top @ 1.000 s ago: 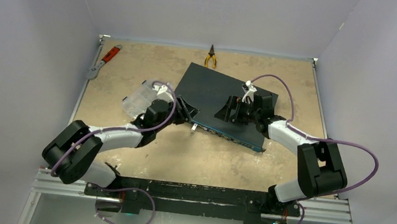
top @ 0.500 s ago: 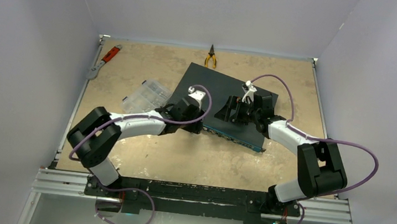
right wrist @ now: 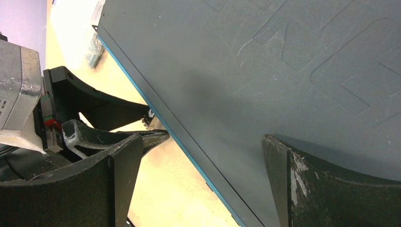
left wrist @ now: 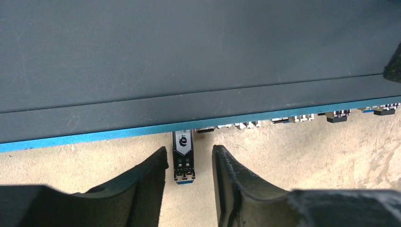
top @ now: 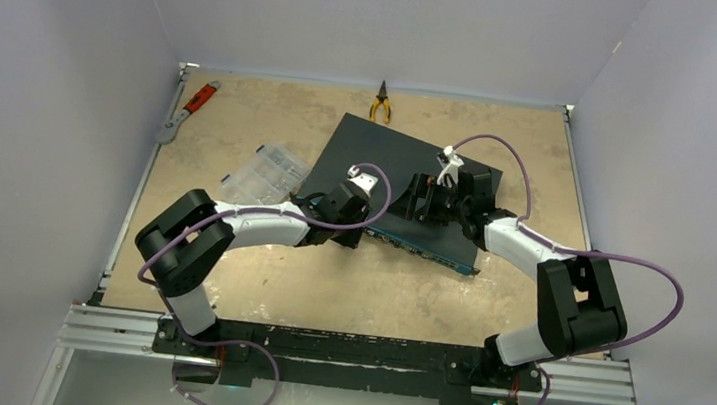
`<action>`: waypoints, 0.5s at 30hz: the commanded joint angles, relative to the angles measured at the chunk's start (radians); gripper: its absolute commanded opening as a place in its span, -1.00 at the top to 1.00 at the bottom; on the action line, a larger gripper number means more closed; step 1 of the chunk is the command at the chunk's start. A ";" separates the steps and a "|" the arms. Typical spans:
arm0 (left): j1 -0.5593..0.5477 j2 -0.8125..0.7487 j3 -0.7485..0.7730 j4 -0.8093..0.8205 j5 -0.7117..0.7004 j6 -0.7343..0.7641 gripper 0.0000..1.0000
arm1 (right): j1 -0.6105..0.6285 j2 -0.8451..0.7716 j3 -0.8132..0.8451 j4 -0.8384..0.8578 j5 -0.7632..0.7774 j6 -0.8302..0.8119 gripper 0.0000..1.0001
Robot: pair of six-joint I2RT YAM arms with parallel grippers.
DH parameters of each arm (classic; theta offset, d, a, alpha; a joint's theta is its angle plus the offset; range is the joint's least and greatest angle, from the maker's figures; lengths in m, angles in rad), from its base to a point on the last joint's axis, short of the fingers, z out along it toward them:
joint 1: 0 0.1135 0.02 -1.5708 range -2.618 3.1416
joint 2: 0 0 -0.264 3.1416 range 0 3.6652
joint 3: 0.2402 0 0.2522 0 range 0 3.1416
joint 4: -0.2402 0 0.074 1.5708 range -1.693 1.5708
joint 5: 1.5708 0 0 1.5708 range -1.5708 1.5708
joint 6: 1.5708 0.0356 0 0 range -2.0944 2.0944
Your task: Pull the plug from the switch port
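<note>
- At mid-table, found the switch point(top: 394, 161) lying flat on the tan table point(top: 325, 290), turned askew, with its thin blue-edged face toward the arms' bases.
- Along that face, saw a row of small ports point(left wrist: 283, 119) running off to the right in the left wrist view.
- Near the left end of the row, saw the plug point(left wrist: 183, 158) seated in a port, its black body and blue tip sticking out over the table.
- Found the left gripper point(left wrist: 190, 152) low at the port face and partly open, with one of its fingers point(left wrist: 149, 182) on each side of the plug.
- Noted a narrow gap on the plug's left and a wider one on its right, so nothing clamped.
- Found the right gripper point(right wrist: 202, 139) spread wide over the switch's dark top and holding nothing.
- Saw both of its fingers above the lid; could not tell whether either touched the metal.
- Saw, in the right wrist view, the left gripper's black fingers up against the same blue edge.
- Noted a clear compartment box point(top: 262, 174) just beside the switch's left corner.
- Noted yellow-handled pliers point(top: 381, 102) at the far edge, near the switch's far corner.
- Noted a red-handled wrench point(top: 188, 109) in the far left corner, well apart from the rest.
</note>
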 commanded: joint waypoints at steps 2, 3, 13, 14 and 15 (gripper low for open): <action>-0.001 0.006 0.030 0.007 -0.031 0.017 0.37 | 0.006 0.020 -0.015 -0.036 0.009 -0.025 -0.97; -0.001 0.004 0.029 0.008 -0.031 0.017 0.46 | 0.006 0.022 -0.015 -0.034 0.009 -0.024 -0.97; -0.002 -0.045 0.009 -0.016 -0.018 0.007 0.92 | 0.006 0.028 -0.014 -0.031 0.007 -0.020 -0.97; -0.003 -0.055 0.000 -0.019 -0.015 0.002 0.95 | 0.005 0.028 -0.013 -0.031 0.007 -0.020 -0.97; -0.002 -0.068 -0.007 -0.022 -0.014 0.000 0.97 | 0.005 0.029 -0.011 -0.031 0.005 -0.020 -0.97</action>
